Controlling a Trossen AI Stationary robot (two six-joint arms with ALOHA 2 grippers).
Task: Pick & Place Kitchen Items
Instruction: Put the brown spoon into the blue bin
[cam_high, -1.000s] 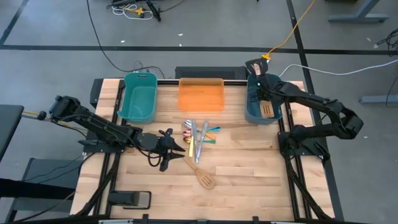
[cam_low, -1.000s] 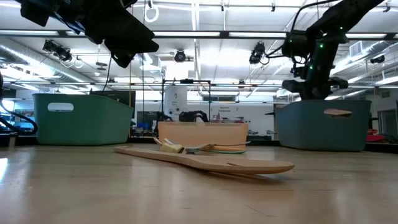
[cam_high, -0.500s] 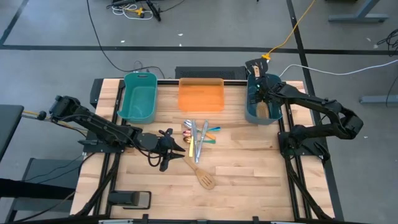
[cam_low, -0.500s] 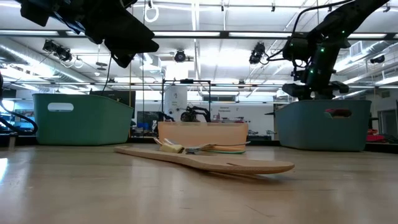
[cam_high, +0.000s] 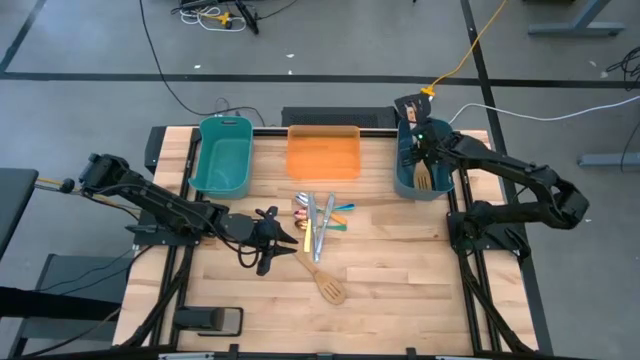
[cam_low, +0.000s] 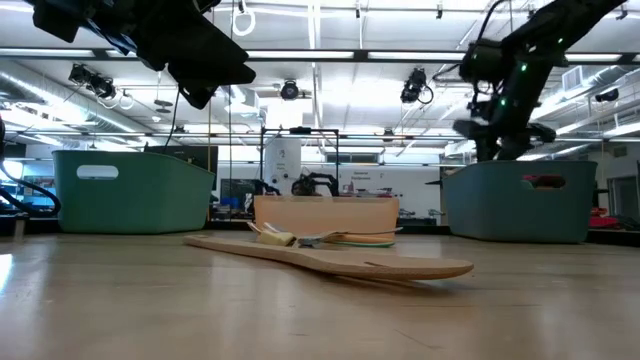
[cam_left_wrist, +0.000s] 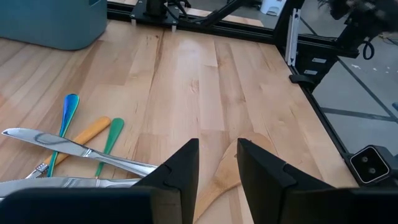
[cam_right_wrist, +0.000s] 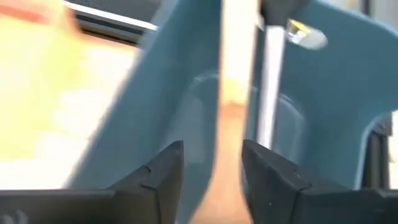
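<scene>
Placing step: your right gripper (cam_high: 418, 150), fingers apart, over the right tub (cam_high: 437, 189) at the table's far right corner, spatula (cam_high: 422, 178) inside; next, fetch utensils (cam_high: 318, 225) mid-table, beside the part-open left gripper (cam_high: 290, 243)

no readable text, labels, brands or numbers on anything in view

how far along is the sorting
Done: a wooden spatula and black utensils lie in the right tub. In hand: nothing; the right gripper is open over that tub, the left gripper hangs open near the pile. Left: that pile and a wooden spoon on the table.
</scene>
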